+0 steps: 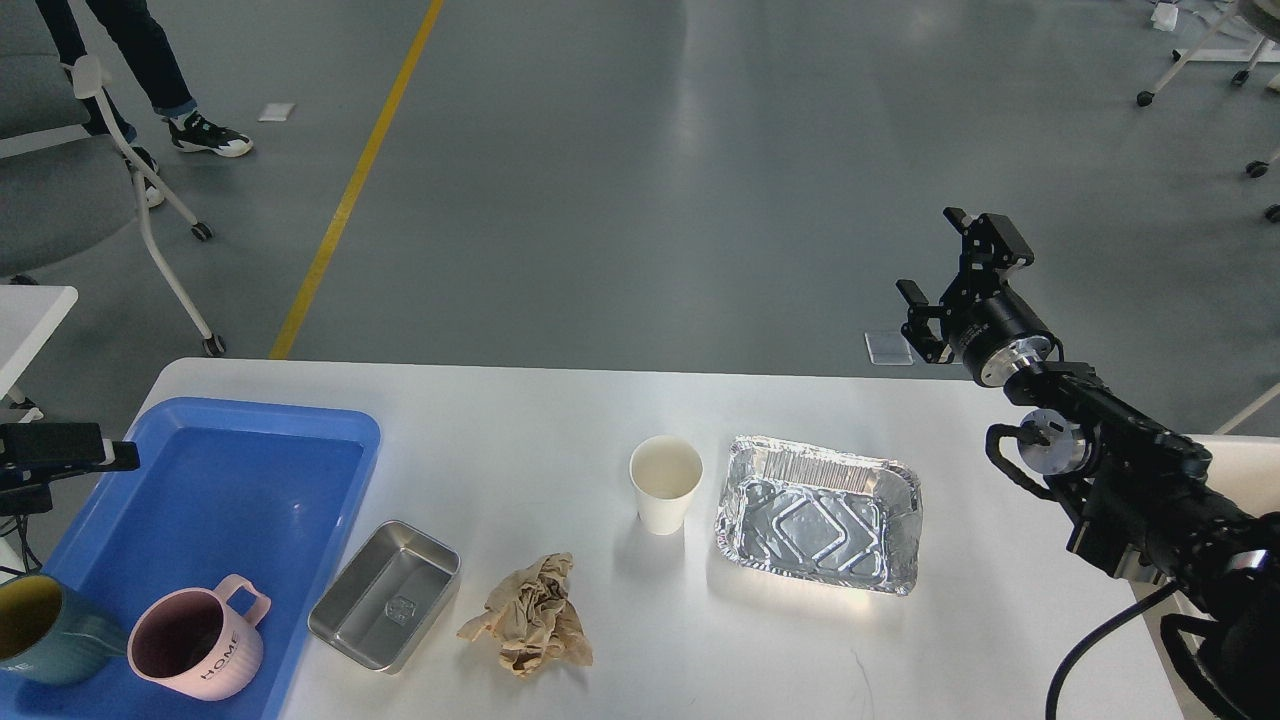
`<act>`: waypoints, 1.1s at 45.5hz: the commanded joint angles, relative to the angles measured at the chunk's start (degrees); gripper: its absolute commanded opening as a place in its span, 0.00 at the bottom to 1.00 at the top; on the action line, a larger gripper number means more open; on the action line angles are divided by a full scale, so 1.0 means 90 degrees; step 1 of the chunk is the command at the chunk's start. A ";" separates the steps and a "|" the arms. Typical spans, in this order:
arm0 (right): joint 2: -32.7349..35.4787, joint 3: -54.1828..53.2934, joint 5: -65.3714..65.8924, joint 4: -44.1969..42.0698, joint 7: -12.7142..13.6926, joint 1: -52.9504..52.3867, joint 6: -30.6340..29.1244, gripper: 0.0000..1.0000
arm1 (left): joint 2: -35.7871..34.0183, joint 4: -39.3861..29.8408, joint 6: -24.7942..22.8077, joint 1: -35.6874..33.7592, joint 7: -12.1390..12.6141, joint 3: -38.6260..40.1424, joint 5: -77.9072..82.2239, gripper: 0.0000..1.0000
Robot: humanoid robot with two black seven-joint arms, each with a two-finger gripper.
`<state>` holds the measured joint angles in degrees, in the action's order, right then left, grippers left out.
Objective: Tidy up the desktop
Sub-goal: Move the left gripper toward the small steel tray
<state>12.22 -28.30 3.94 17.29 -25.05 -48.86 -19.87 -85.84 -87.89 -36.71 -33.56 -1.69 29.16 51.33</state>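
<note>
Between picks: my left gripper (pixel 100 455) at 9 o'clock, fingers unclear; right gripper (pixel 950 270) wide, empty. Next, the tin (pixel 385 596) on the bench (pixel 520 440).

Lab hall: grey floor (pixel 650 180), yellow line (pixel 350 190), wheeled chairs (pixel 120 190).

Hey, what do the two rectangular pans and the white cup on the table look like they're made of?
The crinkled pan looks like thin aluminium foil: bright, wrinkled walls with embossed ridges. The smaller pan appears to be brushed stainless steel: smooth, rigid, dull sheen, stamped mark. The white cup is probably paper: matte, with a thin rolled rim.
</note>
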 commanded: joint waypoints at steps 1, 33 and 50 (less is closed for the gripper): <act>-0.0001 0.0000 0.0001 -0.0007 0.0000 0.0009 0.0001 1.00 | -0.0335 0.0058 -0.0559 -0.0030 -0.0008 0.0197 -0.0009 0.98; -0.0011 0.0000 0.0001 0.0002 0.0000 0.0038 0.0010 1.00 | 0.2818 0.1601 -0.0179 -0.0646 0.2131 0.0178 0.0137 0.98; -0.0001 0.0000 0.0001 -0.0007 -0.0010 0.0087 0.0001 1.00 | 0.4450 0.2197 -0.0228 -0.0763 0.2502 -0.0223 0.0879 0.98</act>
<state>12.23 -28.30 3.96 17.23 -25.05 -48.10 -19.78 -48.20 -68.62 -38.99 -40.47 20.63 28.33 59.04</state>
